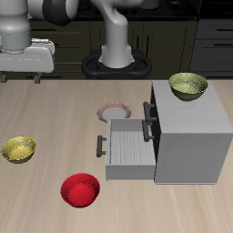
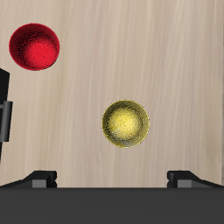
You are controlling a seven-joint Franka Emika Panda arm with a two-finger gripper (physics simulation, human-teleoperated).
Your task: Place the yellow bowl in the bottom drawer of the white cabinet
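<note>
The small bright-yellow bowl sits upright on the table near its side edge, far from the cabinet. In the wrist view the yellow bowl lies below and between my fingertips. My gripper hangs high above it, open and empty; it also shows in the wrist view, with its jaws wide apart. The white cabinet stands on the other side of the table. Its bottom drawer is pulled out and looks empty, with its bar handle facing the bowls.
A red bowl sits near the table's front edge, between the yellow bowl and the drawer; it also shows in the wrist view. A larger olive-yellow bowl stands on the cabinet top. A pale ring-shaped plate lies behind the drawer.
</note>
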